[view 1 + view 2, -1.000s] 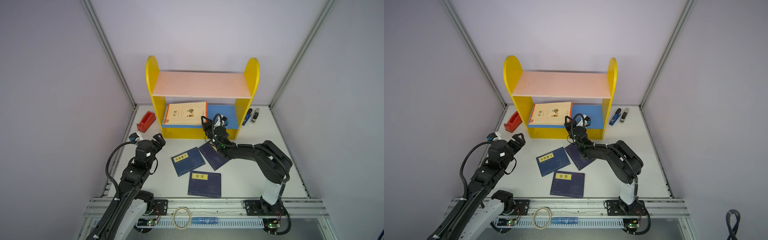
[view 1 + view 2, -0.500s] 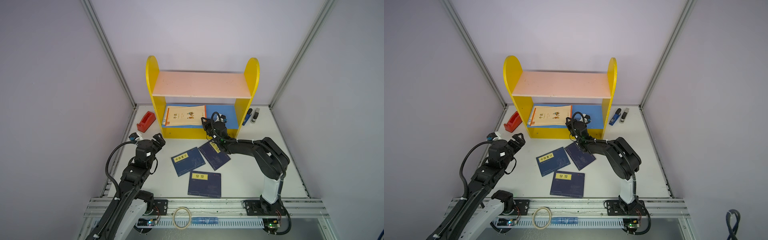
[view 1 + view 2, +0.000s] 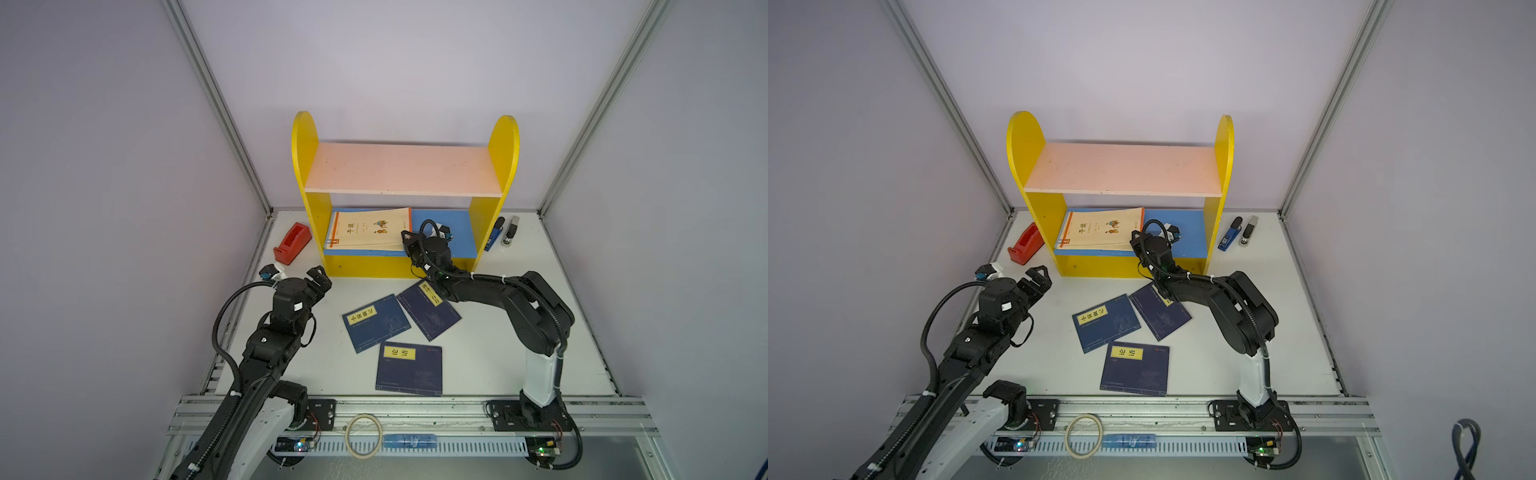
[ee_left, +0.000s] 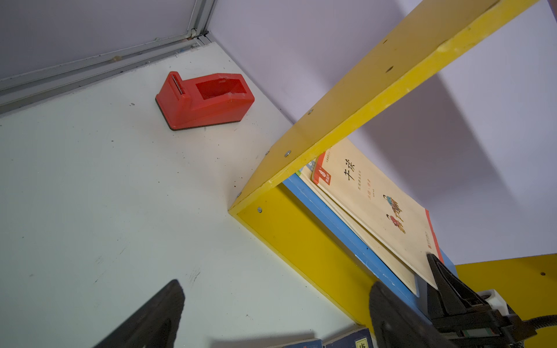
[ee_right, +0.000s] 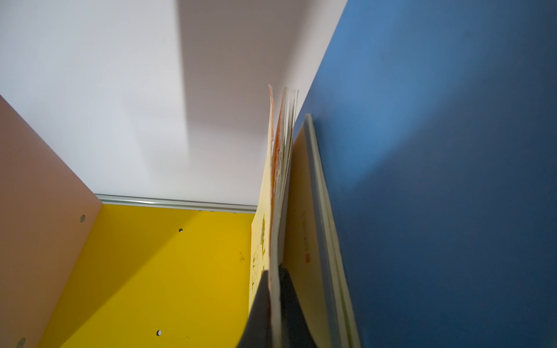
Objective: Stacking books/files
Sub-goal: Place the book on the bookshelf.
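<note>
The right end effector reaches into the lower compartment of a yellow wooden bookshelf standing at the far side of the white bench. Its jaws are clamped on the near right corner of the top cream paperback with a black title and small cartoon figures. This book lies on the shelf's blue lower board, towards its left end, on top of other cream paperbacks. The right wrist view shows the gripped corner raised slightly off them, with its pages fanning.

Three navy paperbacks with yellow title labels lie flat on the bench in front of the shelf: a left one, a right one just beside it and partly under the right arm, and a near one.

The left end effector hovers over the bench near the shelf's left near corner, jaws wide apart, holding nothing. A red plastic tape dispenser sits left of the shelf and a blue stapler sits to its right.
</note>
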{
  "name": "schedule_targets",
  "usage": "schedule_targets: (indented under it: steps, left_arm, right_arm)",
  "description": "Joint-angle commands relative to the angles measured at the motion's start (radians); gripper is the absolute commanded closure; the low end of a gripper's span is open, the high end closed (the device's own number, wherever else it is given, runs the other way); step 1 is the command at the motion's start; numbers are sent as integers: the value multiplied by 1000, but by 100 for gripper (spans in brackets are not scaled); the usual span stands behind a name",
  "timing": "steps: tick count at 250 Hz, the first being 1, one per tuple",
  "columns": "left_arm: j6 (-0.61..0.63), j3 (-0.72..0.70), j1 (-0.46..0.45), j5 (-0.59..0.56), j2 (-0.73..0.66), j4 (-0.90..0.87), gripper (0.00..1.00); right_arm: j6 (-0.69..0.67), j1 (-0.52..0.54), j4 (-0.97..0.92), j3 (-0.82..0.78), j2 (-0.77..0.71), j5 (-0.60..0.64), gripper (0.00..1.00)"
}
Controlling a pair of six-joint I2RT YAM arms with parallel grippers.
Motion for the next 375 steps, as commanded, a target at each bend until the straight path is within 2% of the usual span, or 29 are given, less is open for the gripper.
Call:
schedule_targets:
  steps: [1,98,113,160,212,281,375]
  left_arm:
    - [11,10,0,4,3,24,2]
    - [15,10,0,7,1,28,2]
    - [15,11,0,8,2,29,2]
    - [15,11,1,9,3,27,2]
    - [14,14,0,11,6,25,1]
    - [14,16,-1,8,5,22,1]
    - [13,19,0,9,8,20,1]
  right_arm:
    - [-30,-2,-41,41,12,-17,100]
    - [-9,4,-68,74,47,-37,100]
    - [-22,6,-109,89,43,-36,90]
    - [-82,10,-222,87,-14,26,68]
    - [-190,20,-412,80,-123,176,59]
    - [-241,47,-463,75,-164,269,62]
    - [-256,26,-461,150,-58,201,67]
